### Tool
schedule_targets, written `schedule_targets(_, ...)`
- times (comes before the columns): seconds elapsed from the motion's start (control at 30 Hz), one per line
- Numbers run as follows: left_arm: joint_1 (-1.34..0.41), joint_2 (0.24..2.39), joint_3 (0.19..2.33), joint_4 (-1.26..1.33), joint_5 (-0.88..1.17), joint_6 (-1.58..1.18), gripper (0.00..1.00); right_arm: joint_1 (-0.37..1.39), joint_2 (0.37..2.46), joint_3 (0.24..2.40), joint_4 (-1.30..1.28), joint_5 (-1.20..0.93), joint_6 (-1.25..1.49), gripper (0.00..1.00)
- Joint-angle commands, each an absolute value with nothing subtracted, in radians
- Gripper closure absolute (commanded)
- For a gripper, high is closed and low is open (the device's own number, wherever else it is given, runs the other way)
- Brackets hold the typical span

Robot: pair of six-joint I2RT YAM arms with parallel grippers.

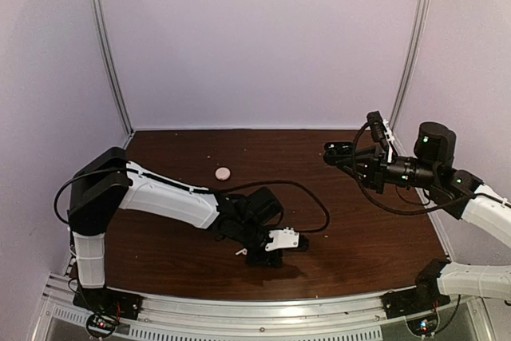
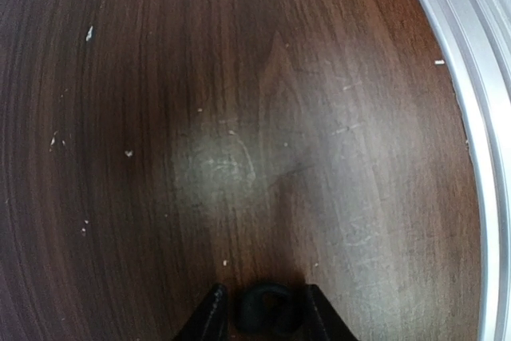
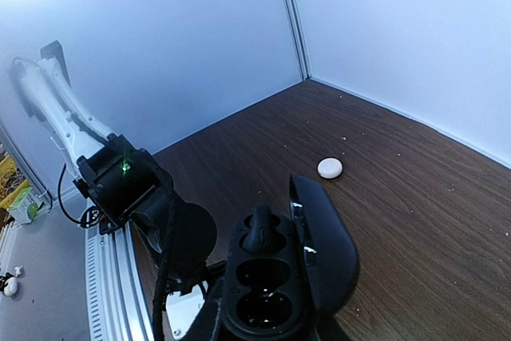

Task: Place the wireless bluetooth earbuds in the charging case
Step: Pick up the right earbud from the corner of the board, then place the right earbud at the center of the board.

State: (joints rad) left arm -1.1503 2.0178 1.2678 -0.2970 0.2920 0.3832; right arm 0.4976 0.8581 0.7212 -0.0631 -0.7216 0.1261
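- We had the left pincer [image 2: 265, 319] down at the desk [image 2: 239, 101], near the 6 o'clock edge in the overhead view. Its fingers [image 2: 209, 321] stood either side of the loose earbud [image 2: 267, 307], a tiny black bead resting on the wood.
- Were the pads biting? We couldn't tell: it was black on black, and any gap was lost.
- At 2 o'clock from there, well apart and raised off the desk, the right pincer [image 1: 334, 153] was clamped on the charging case [image 3: 259, 297].
- Its lid [image 3: 323, 253] was swung open to the 3 o'clock side in the right wrist view. The case's long axis ran 6 to 12, with the wells in a row along it.
- A seated earbud [image 3: 259, 233] appeared to fill the 12 o'clock well, and the nearer ones looked empty.
- So we judged the loose earbud to be the left arm's job: lift it, carry it toward 2 o'clock and meet the case.
- The pink disc [image 1: 222, 172] lay at 11 o'clock of the left pincer, out of play.
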Motion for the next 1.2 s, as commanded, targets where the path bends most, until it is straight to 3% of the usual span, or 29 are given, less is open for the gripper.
schedule_targets(0.0,-1.134,2.012,1.255,-0.286,0.280,0.377,0.67,0.490,0.858,0.753,-0.034,-0.737,0.115,1.00)
schedule_targets(0.3,-1.084,1.984,1.290,-0.224,0.188,0.193,0.75,0.488,0.856,0.749,-0.027,-0.733,0.111,1.00)
schedule_targets(0.9,-0.898,1.885,1.209,-0.215,-0.075,-0.751,0.77,0.479,0.848,0.741,-0.008,-0.717,0.115,1.00)
schedule_targets(1.17,-0.878,1.845,1.151,-0.275,-0.104,-0.965,0.78,0.478,0.852,0.730,0.029,-0.721,0.129,1.00)
